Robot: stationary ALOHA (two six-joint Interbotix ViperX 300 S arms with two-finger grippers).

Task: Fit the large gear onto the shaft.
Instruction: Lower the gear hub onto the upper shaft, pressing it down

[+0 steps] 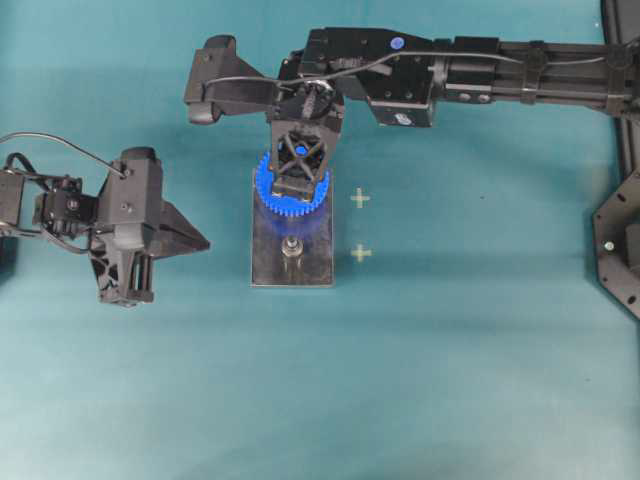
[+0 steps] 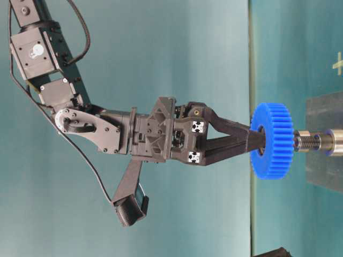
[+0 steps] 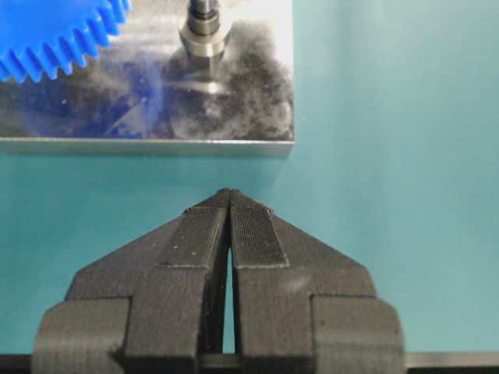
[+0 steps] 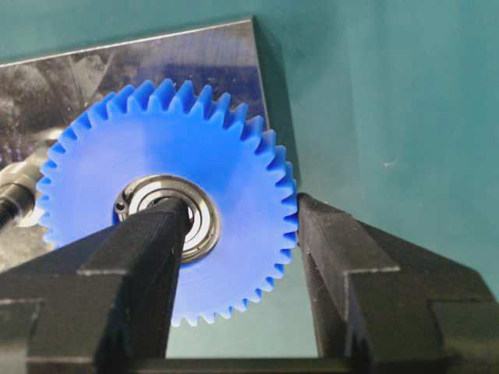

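The large gear (image 1: 264,185) is bright blue, with a silvery bearing at its centre. My right gripper (image 1: 300,185) holds it: in the right wrist view one finger sits in the bearing hole and the other presses the teeth of the gear (image 4: 234,156). The gear (image 2: 273,140) is held flat over the far end of the grey plate (image 1: 270,260), a gap above it. A shaft (image 2: 316,142) points at its underside. The near pin (image 1: 292,247) stands free. My left gripper (image 1: 203,241) is shut and empty, left of the plate.
Two pale cross marks (image 1: 360,198) (image 1: 361,253) lie on the teal table right of the plate. A dark metal frame (image 1: 620,240) stands at the right edge. The right arm spans the top of the overhead view.
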